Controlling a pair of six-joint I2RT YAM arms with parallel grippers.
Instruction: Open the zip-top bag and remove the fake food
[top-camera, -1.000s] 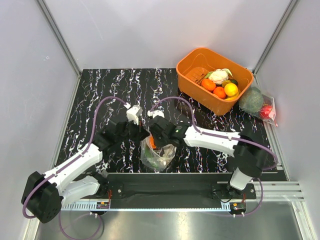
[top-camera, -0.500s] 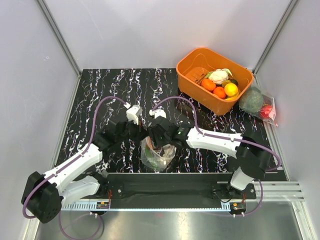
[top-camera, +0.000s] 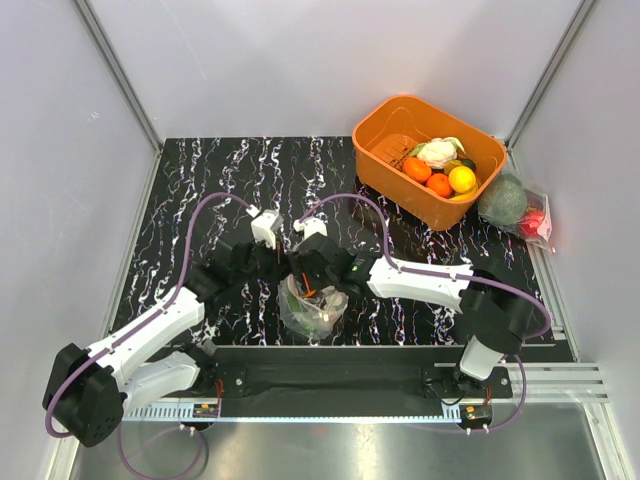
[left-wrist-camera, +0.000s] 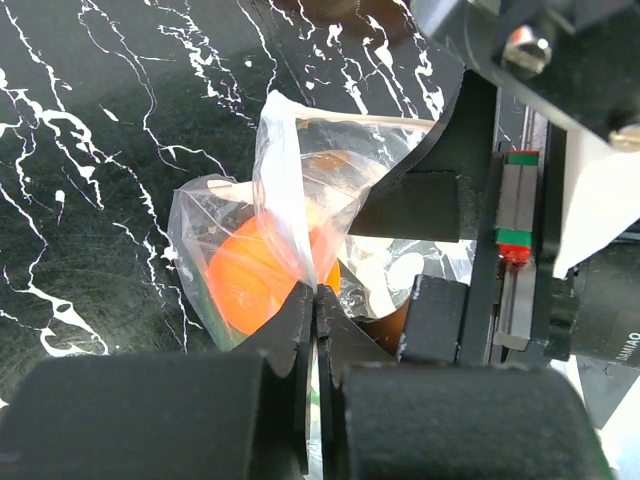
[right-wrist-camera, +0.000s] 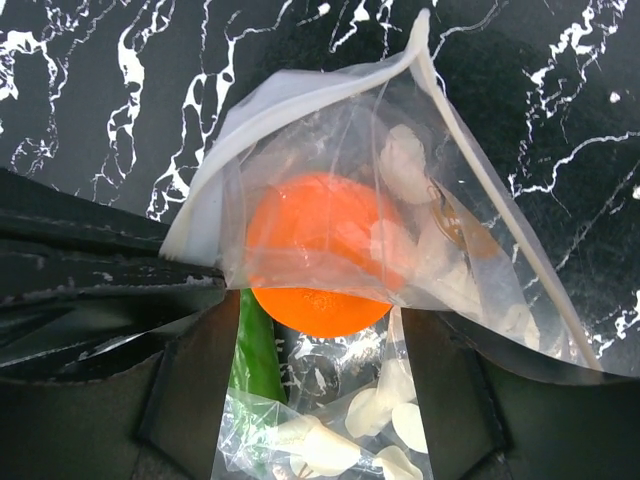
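Top external: both reaching inward, left claw pinches the zip-top bag, right claw spread wide at its mouth.

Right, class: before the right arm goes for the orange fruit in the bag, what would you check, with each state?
1. The left tool pinches the zip-top bag: ok.
2. The right tool is open: ok.
3. The bag's lips are parted: ok.
4. The orange fruit lines up between the right tool's fingers: ok.
5. Those fingers are inside the film: cannot tell.
6. Food is out: not ok; orange fruit and green vegetable inside.
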